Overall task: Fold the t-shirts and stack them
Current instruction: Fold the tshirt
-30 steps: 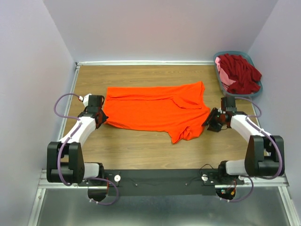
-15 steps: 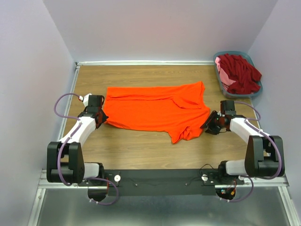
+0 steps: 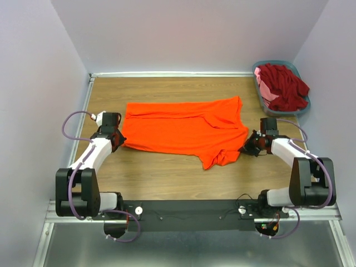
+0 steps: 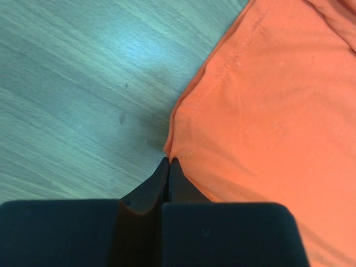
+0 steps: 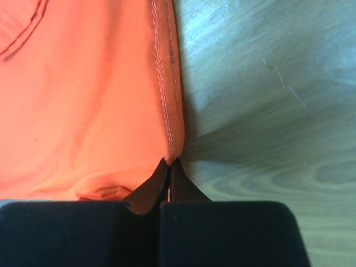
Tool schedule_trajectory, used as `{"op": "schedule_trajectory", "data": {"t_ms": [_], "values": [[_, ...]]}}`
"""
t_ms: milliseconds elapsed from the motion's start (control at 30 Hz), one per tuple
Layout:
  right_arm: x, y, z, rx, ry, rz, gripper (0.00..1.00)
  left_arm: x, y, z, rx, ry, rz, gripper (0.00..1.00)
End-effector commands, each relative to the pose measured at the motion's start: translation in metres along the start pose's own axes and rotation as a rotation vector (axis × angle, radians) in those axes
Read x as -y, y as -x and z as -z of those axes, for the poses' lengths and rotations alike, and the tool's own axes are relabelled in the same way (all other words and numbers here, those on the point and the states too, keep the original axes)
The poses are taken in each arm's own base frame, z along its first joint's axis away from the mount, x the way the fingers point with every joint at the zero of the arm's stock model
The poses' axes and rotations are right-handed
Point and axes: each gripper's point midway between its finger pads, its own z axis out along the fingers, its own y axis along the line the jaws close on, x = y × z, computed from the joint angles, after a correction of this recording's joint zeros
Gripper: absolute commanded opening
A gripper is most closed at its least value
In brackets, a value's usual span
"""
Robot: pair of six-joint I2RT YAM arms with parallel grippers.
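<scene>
We find the left gripper (image 4: 168, 162) and right gripper (image 5: 168, 162) pinched shut on the orange t-shirt (image 3: 183, 130) at its opposite mid-frame edges; likely ready for folding.

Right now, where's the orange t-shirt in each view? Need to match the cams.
Top external: orange t-shirt spread flat mid-table, between the two arms.
Left wrist: orange t-shirt fills the right side, one corner reaching bottom centre.
Right wrist: orange t-shirt fills the left side, its stitched edge running down the middle.
Shared landmark: the wooden tabletop, bare beside the shirt in all three views.
</scene>
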Motion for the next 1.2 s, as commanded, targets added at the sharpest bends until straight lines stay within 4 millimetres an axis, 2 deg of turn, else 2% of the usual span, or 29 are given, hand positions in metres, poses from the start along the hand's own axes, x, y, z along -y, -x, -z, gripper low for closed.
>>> {"op": "schedule_trajectory", "data": {"t_ms": [0, 100, 267, 367, 467, 733, 967, 1167], "values": [[-0.011, 0.021, 0.015, 0.066, -0.008, 0.026, 0.00, -0.013, 0.019, 0.009, 0.032, 0.034, 0.019, 0.00], [-0.021, 0.032, 0.024, 0.068, -0.008, 0.040, 0.00, -0.018, 0.030, 0.011, 0.036, 0.043, 0.035, 0.00], [-0.046, 0.052, 0.032, 0.079, 0.032, 0.053, 0.00, -0.007, 0.050, 0.014, 0.057, 0.020, 0.060, 0.00], [-0.050, 0.056, 0.026, 0.051, 0.024, 0.056, 0.01, -0.002, 0.056, 0.007, 0.044, 0.027, 0.056, 0.00], [-0.063, 0.069, 0.022, 0.037, 0.039, 0.066, 0.00, 0.000, 0.060, -0.002, 0.034, 0.044, 0.044, 0.00], [-0.073, 0.084, 0.001, 0.000, 0.035, 0.075, 0.01, 0.008, 0.061, -0.031, -0.019, 0.066, 0.023, 0.00], [-0.080, 0.097, -0.009, -0.003, 0.035, 0.077, 0.01, 0.016, 0.072, -0.039, -0.015, 0.064, 0.021, 0.00], [-0.077, 0.097, -0.020, -0.024, 0.021, 0.077, 0.01, 0.016, 0.070, -0.050, -0.028, 0.073, 0.012, 0.00]]}}
